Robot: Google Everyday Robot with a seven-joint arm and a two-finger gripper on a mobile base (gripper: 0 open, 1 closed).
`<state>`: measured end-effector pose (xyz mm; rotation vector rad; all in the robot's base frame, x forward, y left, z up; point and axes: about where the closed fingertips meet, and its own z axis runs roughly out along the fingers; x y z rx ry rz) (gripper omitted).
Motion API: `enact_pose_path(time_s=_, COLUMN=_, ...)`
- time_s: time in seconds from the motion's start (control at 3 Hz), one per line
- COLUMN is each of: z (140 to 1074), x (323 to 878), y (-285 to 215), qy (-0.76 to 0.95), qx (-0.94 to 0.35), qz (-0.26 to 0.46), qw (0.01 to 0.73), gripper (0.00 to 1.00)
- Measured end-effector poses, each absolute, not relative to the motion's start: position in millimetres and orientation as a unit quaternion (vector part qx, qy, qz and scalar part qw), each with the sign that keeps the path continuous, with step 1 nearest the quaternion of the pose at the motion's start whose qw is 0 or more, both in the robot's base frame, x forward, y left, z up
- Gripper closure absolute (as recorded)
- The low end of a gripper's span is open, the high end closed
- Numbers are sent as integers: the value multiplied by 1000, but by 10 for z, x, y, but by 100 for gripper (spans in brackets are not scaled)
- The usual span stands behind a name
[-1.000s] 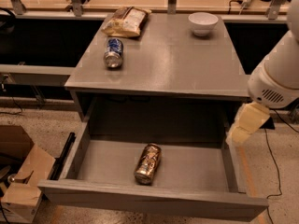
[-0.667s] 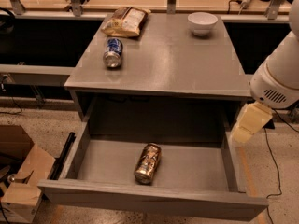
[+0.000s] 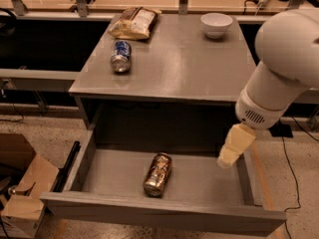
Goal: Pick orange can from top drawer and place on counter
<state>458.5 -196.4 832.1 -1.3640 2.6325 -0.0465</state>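
The orange can [image 3: 157, 174] lies on its side on the floor of the open top drawer [image 3: 164, 214], near the middle and toward the front. The drawer is pulled out from under the grey counter [image 3: 179, 66]. My gripper [image 3: 227, 159] hangs from the white arm [image 3: 279, 78] at the right side of the drawer, above its floor, pointing down and left. It is to the right of the can and apart from it, and holds nothing.
On the counter lie a blue-and-white can [image 3: 121, 56] on its side, a snack bag [image 3: 134, 22] at the back left and a white bowl [image 3: 216, 24] at the back right. A cardboard box [image 3: 22, 193] stands on the floor at the left.
The arm has swung left and a little down, bringing my gripper from outside the drawer's right wall to over its right end. The can has not moved.
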Motion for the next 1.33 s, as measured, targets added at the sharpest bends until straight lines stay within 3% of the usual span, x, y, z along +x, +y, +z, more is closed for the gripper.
enact_pose_path(time_s=0.33, z=7782, x=4532, y=-1807, qy=905, qx=-421, qz=33, qw=52, gripper=0)
enact_pose_path(time_s=0.67, z=7782, x=4532, y=-1807, qy=905, qx=-421, qz=33, qw=52, gripper=0)
enact_pose_path(time_s=1.33, z=7577, x=4781, y=-1400, qy=902, qx=-381, qz=162, qw=124, gripper=0)
